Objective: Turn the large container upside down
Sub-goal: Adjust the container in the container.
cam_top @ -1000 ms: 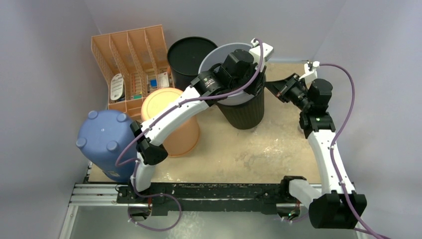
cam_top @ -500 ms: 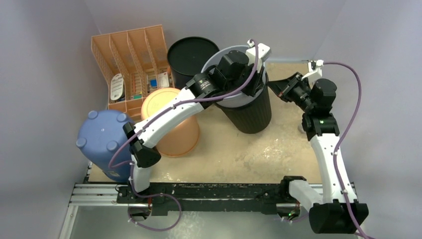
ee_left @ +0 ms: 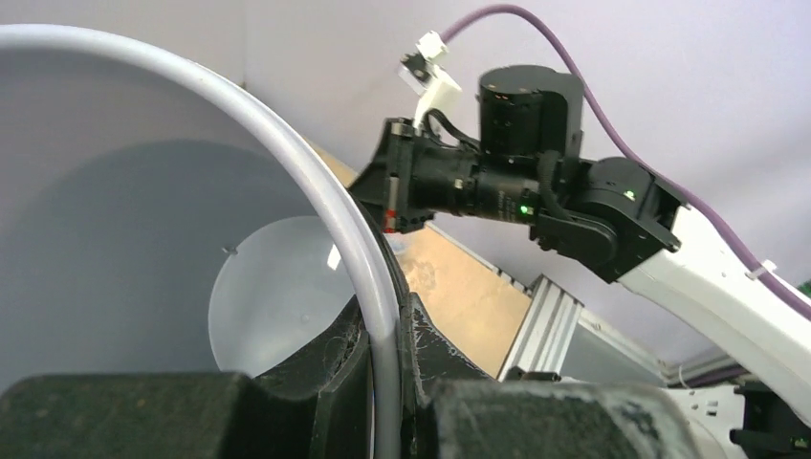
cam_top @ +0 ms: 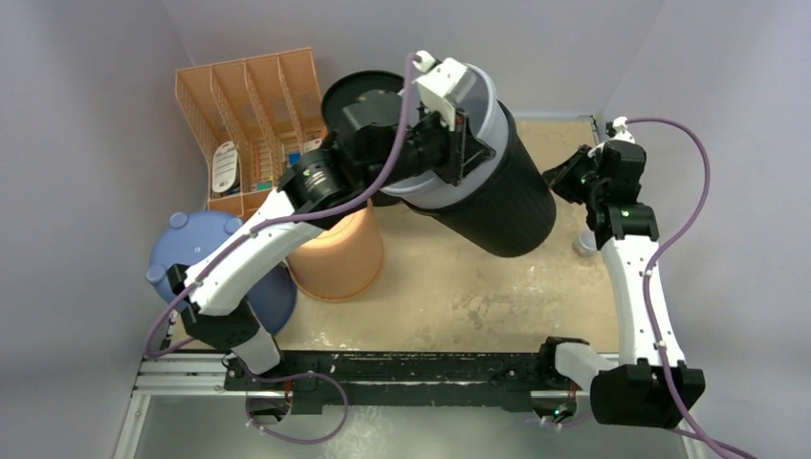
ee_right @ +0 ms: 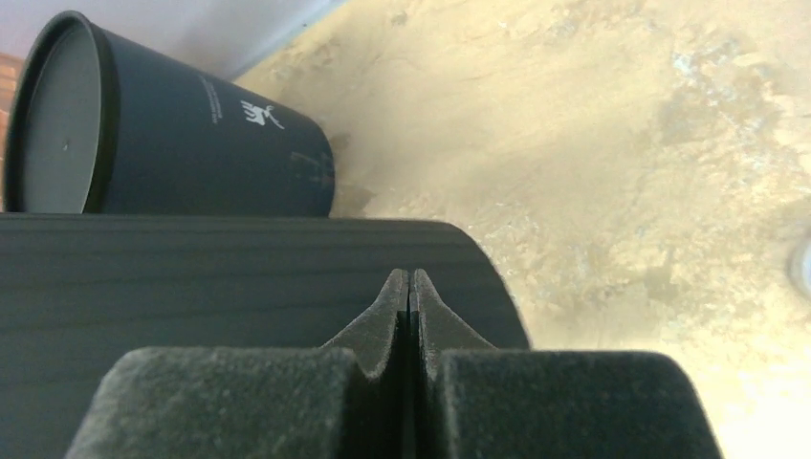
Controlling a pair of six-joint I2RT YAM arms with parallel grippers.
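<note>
The large container (cam_top: pixel 507 206) is a black ribbed bin with a pale grey inside. It hangs tilted steeply over the middle of the table, with its mouth to the back left and its base to the front right. My left gripper (cam_top: pixel 466 143) is shut on its grey rim (ee_left: pixel 316 191), one finger inside and one outside (ee_left: pixel 387 325). My right gripper (cam_top: pixel 559 182) is shut on nothing and sits just right of the bin's lower end. In the right wrist view its closed tips (ee_right: pixel 409 287) point at the ribbed wall (ee_right: pixel 191 277); I cannot tell whether they touch it.
A second black bin (cam_top: pixel 359 96) stands at the back, next to an orange divider rack (cam_top: pixel 249 105). An upturned orange bucket (cam_top: pixel 339 253) and an upturned blue container (cam_top: pixel 206 277) stand at the left. A small round object (cam_top: pixel 583 247) lies by the right arm.
The left arm has raised the bin and tipped it from upright to steeply tilted, its base swinging right. The right gripper has drawn back to the right.
</note>
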